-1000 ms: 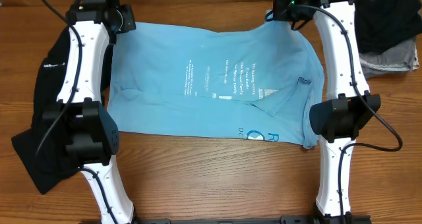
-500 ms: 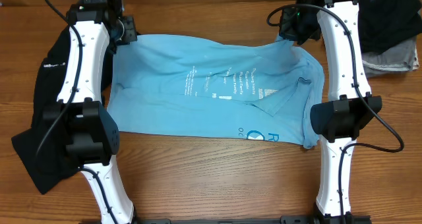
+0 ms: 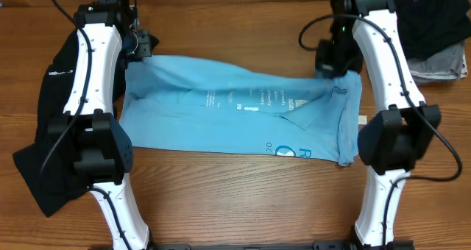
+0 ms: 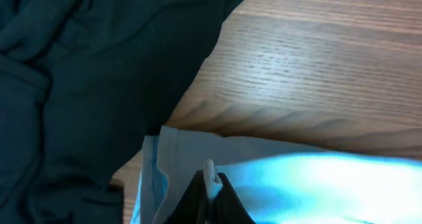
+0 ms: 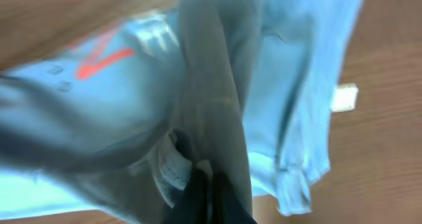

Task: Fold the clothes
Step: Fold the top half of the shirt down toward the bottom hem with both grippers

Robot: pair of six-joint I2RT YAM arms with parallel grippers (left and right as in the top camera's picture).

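Overhead, left end effector (image 3: 142,43) and right end effector (image 3: 329,60) each pinch the light-blue T-shirt (image 3: 235,114).

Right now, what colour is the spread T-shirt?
The T-shirt is light blue with white lettering; overhead view.

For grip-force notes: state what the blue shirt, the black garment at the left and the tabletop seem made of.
Light-blue T-shirt: soft matte knit, probably cotton jersey; it drapes and wrinkles. Black garment: similar soft matte cloth, lying in loose creases. Tabletop: wood or wood-look laminate, smooth with a faint sheen; grain lines and glare show.
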